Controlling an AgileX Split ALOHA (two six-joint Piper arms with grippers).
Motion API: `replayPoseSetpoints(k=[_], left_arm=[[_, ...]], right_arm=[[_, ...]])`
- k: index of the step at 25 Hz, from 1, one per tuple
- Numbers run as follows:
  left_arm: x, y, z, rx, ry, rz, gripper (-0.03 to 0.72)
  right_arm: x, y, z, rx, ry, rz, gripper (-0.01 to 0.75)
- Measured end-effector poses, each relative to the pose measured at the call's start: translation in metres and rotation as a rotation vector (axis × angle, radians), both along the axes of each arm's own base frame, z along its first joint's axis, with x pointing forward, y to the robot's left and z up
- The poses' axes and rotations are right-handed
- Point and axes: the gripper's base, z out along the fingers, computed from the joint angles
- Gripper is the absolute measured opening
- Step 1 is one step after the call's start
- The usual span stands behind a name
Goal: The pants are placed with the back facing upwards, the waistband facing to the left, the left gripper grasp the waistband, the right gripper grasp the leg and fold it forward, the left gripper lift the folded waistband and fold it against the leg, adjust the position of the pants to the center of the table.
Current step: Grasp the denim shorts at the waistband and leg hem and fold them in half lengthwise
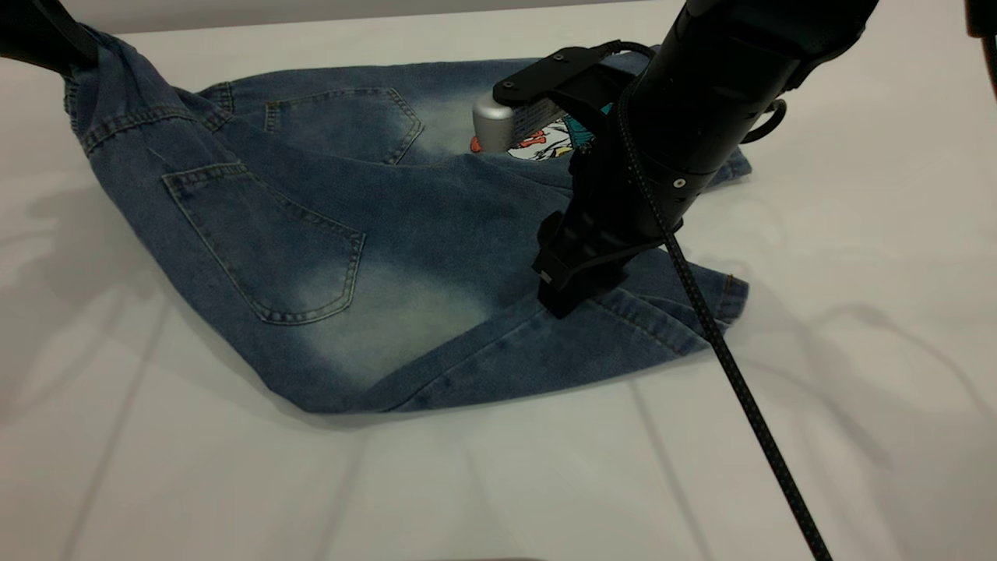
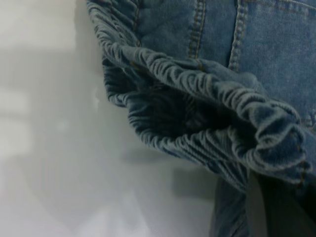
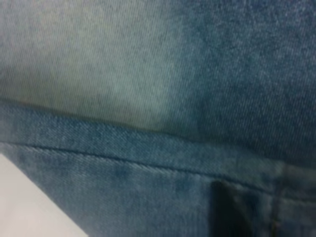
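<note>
These pants [image 1: 374, 257] are soft washed denim, floppy but with some weight, so they drape and sag instead of holding a fold. They're lying back-up on the bench [image 1: 234, 483], with the waistband [image 2: 207, 98] end hoisted up on my left. My left gripper [image 1: 35, 39] is clamped on that bunchy elastic, which seems the grippiest spot. My right gripper [image 1: 572, 292] is down at the plain leg's [image 1: 498, 358] hem; can't tell if those fingers are closed. I'd pinch the stitched hem.
</note>
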Motion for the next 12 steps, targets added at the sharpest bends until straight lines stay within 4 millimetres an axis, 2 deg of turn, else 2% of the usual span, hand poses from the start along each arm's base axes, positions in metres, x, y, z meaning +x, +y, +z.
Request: replayPoseSetpoints(k=[4, 6, 12], left_arm=[[0.0000, 0.0000, 0.0000, 0.001, 0.000, -0.001, 0.048], [0.0000, 0.0000, 0.0000, 0.001, 0.000, -0.001, 0.048], [0.0000, -0.0002, 0.0001, -0.001, 0.002, -0.003, 0.048]], right_arm=[[-0.0027, 0.0016, 0.0002, 0.012, 0.016, 0.041, 0.104], [-0.0044, 0.0033, 0.0007, 0.030, 0.029, 0.055, 0.039], [-0.0064, 0.0074, 0.0028, 0.070, 0.043, 0.096, 0.020]])
